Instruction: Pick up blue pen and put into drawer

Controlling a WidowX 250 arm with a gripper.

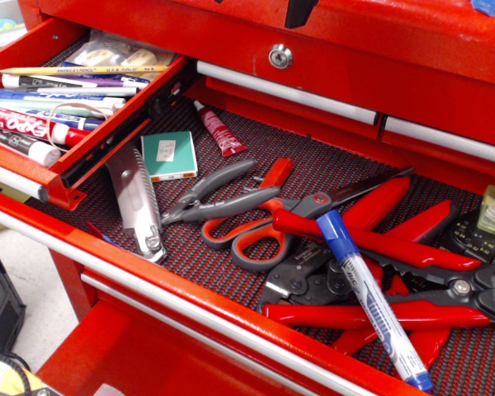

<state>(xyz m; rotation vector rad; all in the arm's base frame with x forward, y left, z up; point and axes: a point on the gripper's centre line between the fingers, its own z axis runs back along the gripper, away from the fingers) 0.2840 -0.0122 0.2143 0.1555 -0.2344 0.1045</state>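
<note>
You see the blue pen (373,299) lying on red-handled tools (379,247) at the right of the wide drawer (231,190), long side slanting, blue cap far and left, small blue end near and right, the narrow drawer (33,177) pulled out far left, full of markers (41,107), only your gripper's dark tips in sight at the top edge, so you cannot tell its grip.

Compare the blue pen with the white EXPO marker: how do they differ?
The blue pen lies alone across red-handled tools in the wide drawer; the EXPO marker lies among other pens in the narrow drawer. The pen's print is blue, the marker's label red. Both have white barrels.
</note>
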